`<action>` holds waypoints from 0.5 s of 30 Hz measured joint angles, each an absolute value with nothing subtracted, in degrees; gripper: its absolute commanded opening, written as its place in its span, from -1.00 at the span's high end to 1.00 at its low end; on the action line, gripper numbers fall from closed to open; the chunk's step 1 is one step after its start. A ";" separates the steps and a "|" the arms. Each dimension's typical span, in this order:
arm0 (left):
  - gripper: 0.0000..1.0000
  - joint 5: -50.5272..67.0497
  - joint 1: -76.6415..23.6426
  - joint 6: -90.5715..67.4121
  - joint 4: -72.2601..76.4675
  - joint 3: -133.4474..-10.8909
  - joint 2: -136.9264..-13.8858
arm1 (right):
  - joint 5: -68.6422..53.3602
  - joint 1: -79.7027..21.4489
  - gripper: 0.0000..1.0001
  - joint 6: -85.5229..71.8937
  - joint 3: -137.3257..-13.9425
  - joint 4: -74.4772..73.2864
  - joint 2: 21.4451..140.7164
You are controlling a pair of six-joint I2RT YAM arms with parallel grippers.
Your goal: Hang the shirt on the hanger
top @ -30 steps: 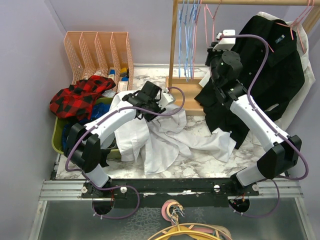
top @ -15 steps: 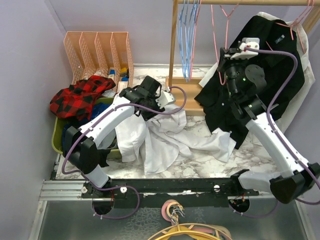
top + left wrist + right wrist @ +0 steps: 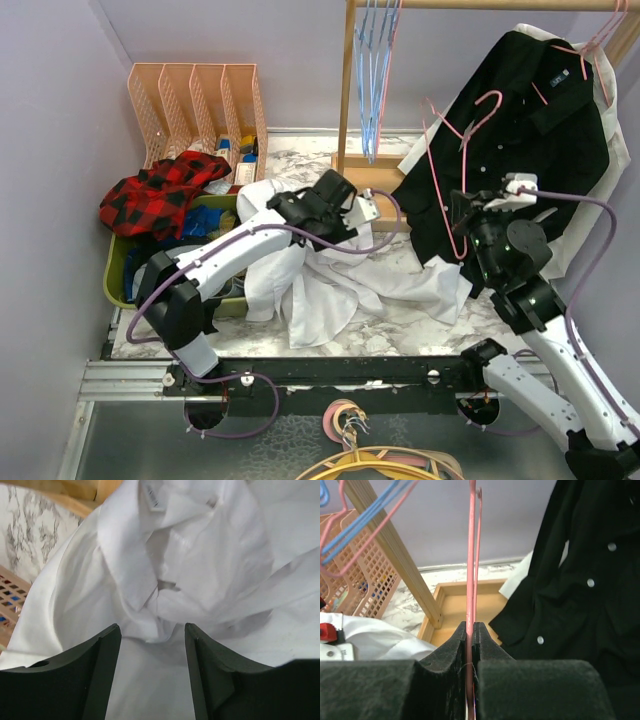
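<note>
The white shirt lies crumpled on the marble table. Its collar and folds fill the left wrist view. My left gripper hovers over the collar area, open, with fabric between and below the fingers. My right gripper is shut on the pink hanger, holding it off the rail in front of the black shirt. In the right wrist view the hanger rises straight up from the closed gripper.
A black shirt hangs at the right. Light-blue hangers hang on the wooden rack, whose base is on the table. A peach wire organizer and a red plaid shirt in a green bin are at left.
My right arm took the pink hanger off the rail and carried it down and toward me. My left gripper moved right over the white shirt.
</note>
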State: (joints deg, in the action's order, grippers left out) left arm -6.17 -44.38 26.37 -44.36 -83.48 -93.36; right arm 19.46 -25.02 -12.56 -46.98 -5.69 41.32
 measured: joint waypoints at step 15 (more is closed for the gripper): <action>-0.04 -17.21 -47.64 19.33 -27.33 -82.89 -108.57 | 20.08 -25.02 0.96 -19.77 -44.62 -15.70 32.75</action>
State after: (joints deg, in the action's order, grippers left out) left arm -17.21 -47.64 19.33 -27.33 -82.89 -108.57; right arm 20.08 -25.02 -19.77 -44.62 -15.70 32.75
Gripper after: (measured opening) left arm 0.536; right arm 0.039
